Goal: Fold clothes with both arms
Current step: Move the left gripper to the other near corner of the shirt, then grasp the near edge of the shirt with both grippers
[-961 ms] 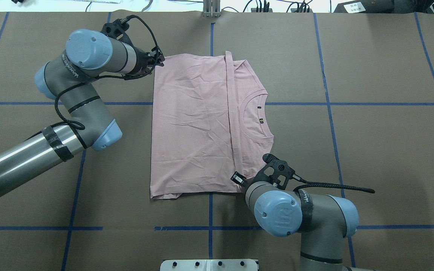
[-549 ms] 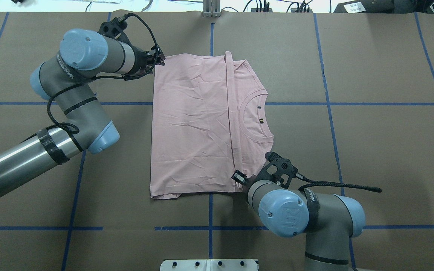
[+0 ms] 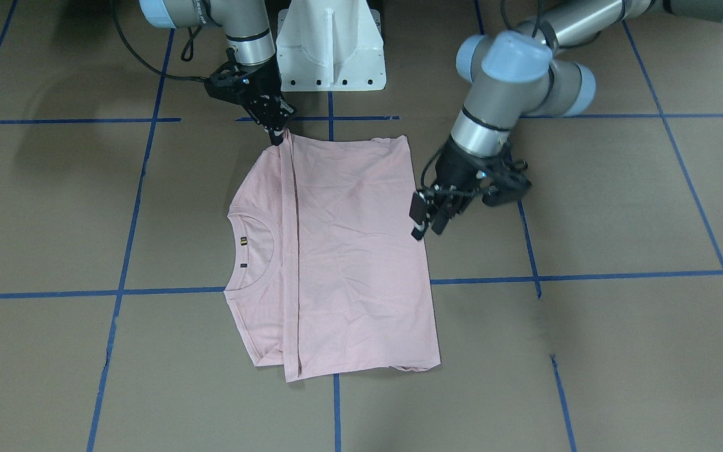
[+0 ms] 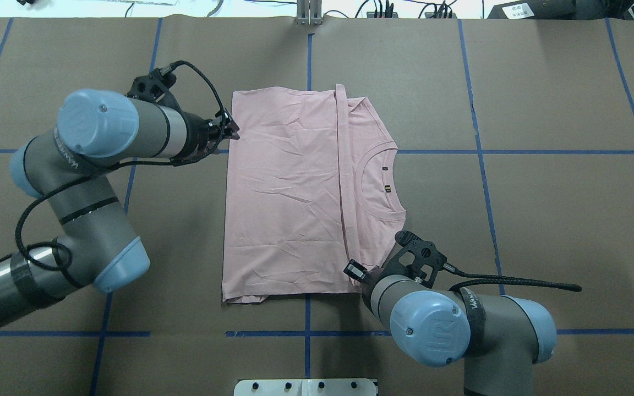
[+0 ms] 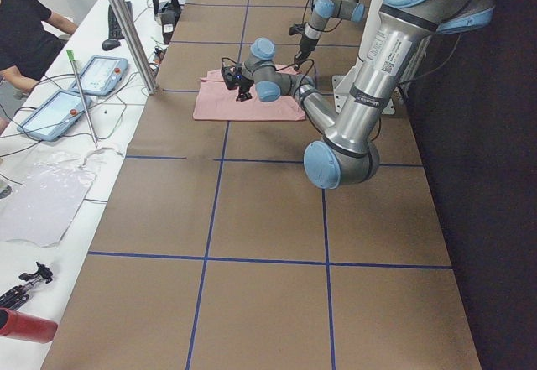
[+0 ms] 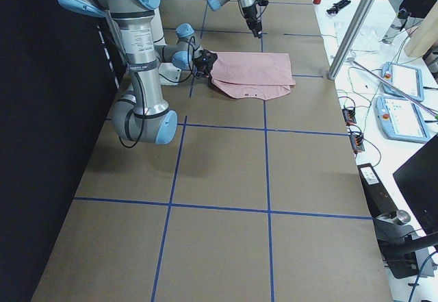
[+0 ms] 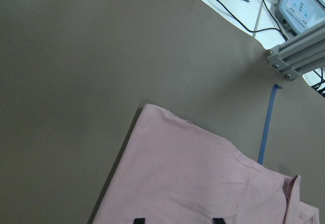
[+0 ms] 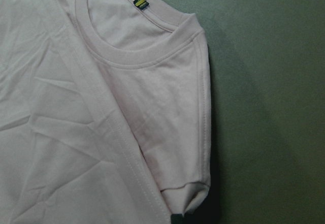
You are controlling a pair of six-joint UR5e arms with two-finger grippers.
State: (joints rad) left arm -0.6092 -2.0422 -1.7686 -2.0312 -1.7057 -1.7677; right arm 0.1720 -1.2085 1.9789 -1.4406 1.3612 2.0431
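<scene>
While the pink T-shirt [image 4: 289, 187] is laid flat on the brown table [image 4: 542, 220], it is met by a gripper on two of its sides. The right gripper [image 3: 278, 133] looks pinched shut on the cloth. The shirt is held right at the end of the long fold line [image 4: 345, 181], on the edge nearest the robot. From the camera on that wrist, the round neck hole [image 8: 134, 46] is seen just ahead of the gripper. A tiny yellow and dark tag [image 8: 139, 2] is seen inside the neck hole. A short sleeve [image 8: 177, 148] is seen close to the tips, and its end is curled under.

The left gripper [image 3: 427, 223] is held open, and nothing is held in it. Its two black fingertips [image 7: 138, 220] are seen well apart at the bottom of the left wrist picture. The plain pink cloth is spread just under and ahead of them (whether it is touched by them cannot be told). The far corner of the shirt is seen further ahead of this gripper.

Most of the shirt is spread out between the two grippers. One part has been folded over, so a straight band is made beside the neck hole. Small wrinkles are seen all over the cloth. Blue tape lines [image 4: 479, 143] are stuck across the table, and some are hidden under the shirt. A white base [image 3: 330, 47] is seen close behind the right gripper
</scene>
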